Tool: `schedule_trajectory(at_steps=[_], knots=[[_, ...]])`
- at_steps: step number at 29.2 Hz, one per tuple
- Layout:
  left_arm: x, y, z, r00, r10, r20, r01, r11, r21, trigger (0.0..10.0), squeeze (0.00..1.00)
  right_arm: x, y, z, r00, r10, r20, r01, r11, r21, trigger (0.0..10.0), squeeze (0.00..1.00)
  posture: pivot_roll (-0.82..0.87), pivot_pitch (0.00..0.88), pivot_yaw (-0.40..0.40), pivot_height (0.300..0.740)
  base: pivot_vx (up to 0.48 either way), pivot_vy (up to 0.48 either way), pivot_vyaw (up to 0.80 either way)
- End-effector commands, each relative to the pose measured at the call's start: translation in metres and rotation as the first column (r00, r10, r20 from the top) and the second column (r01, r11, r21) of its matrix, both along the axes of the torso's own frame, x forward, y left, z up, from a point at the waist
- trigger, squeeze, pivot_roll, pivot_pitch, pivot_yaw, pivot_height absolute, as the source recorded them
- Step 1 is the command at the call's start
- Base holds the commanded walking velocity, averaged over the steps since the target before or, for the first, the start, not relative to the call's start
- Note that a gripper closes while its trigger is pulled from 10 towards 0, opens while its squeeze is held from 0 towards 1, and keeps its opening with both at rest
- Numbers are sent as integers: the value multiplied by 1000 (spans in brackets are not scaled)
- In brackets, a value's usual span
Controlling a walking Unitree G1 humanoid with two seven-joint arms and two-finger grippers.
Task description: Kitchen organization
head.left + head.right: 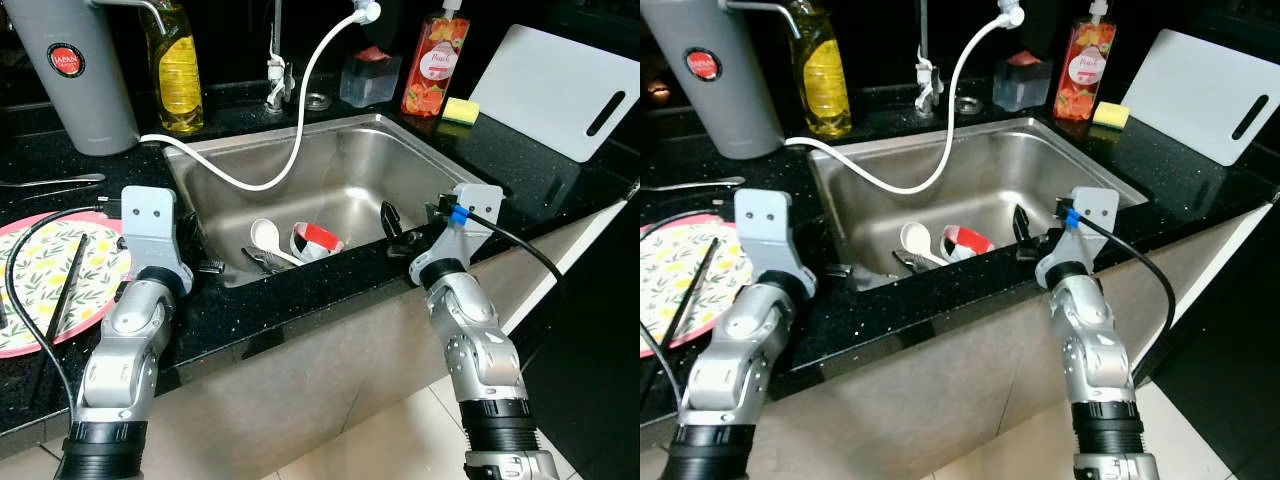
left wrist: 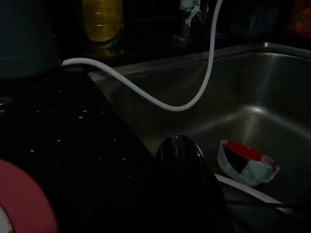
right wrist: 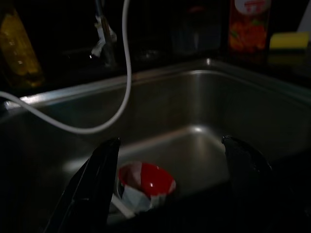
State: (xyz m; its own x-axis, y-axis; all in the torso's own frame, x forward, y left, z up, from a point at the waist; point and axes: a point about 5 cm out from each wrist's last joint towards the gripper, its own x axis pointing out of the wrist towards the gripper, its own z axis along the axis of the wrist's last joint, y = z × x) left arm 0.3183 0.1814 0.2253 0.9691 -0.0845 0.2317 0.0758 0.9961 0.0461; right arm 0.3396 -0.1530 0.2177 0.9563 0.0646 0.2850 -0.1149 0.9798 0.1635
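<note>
Head views: hovering at steel sink (image 1: 400, 140) edge, nothing lifted yet; red-white bowl (image 1: 318, 240), white spoon (image 1: 266, 236) lying inside, pink plate (image 1: 30, 320) on black speckled table.
L wrist: left gripper (image 2: 187, 160) jaws looking pressed together.
R wrist: right gripper (image 3: 170, 160) jaws gaping wide w/ glossy bowl between.

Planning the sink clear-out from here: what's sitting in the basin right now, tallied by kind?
Bowls: 1, red and white, tipped on its side
Spoons: 1, white
Metal cutlery: a small dark pile beside the spoon, count unclear, taken as 1
Hoses: 1, white, drooping into the sink
Total: 4
</note>
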Motion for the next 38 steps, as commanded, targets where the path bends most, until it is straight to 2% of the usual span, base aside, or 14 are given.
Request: schedule_trajectory(at_steps=[1,6,15,38], knots=[[-1,-3,-8,999,-18,-34,18,1000,-1,10000,0,-2,-3,-4,1000,-23,-1,23,1000,0,10000,0,-94,125,-28,740,0,0,0],[0,-4,-15,996,-32,-80,32,999,7,10000,0,-3,-10,-4,999,-40,6,40,999,-7,10000,0,-95,125,-28,740,0,0,0],[0,-4,-16,996,-36,-85,37,999,4,10000,0,1,-18,19,995,-59,82,61,998,-16,10000,0,-96,122,-31,740,0,0,0],[-1,-3,-14,997,-32,-75,32,999,3,10000,0,1,-15,16,997,-42,67,43,999,-12,10000,0,-92,120,-31,740,0,0,0]])
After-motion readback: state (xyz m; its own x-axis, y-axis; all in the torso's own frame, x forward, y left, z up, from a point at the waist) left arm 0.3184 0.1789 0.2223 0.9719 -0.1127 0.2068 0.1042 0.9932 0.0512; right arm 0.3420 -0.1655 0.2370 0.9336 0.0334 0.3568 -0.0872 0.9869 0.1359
